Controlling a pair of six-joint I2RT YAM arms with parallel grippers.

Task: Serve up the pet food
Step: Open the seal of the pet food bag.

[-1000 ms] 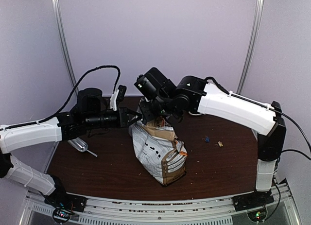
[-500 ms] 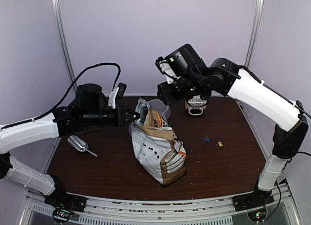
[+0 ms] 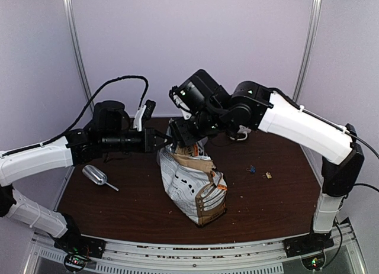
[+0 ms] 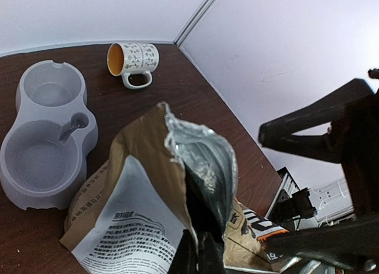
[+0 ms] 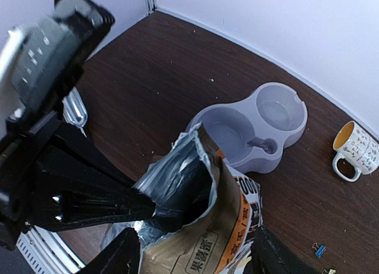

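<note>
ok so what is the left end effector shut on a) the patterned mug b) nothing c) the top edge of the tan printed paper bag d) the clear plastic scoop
c: the left end effector pinches the tan printed paper bag at its opened top edge

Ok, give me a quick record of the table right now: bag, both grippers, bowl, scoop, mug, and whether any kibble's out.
bag: printed paper, middle of the table, top open
left gripper: shut on the bag's top edge
right gripper: open, above the bag's mouth, holding nothing
bowl: grey double bowl beyond the bag, both compartments look empty
scoop: lying on the left side, untouched
mug: on its side near the back wall
pet food: none visible; the bag's inside is dark
</note>
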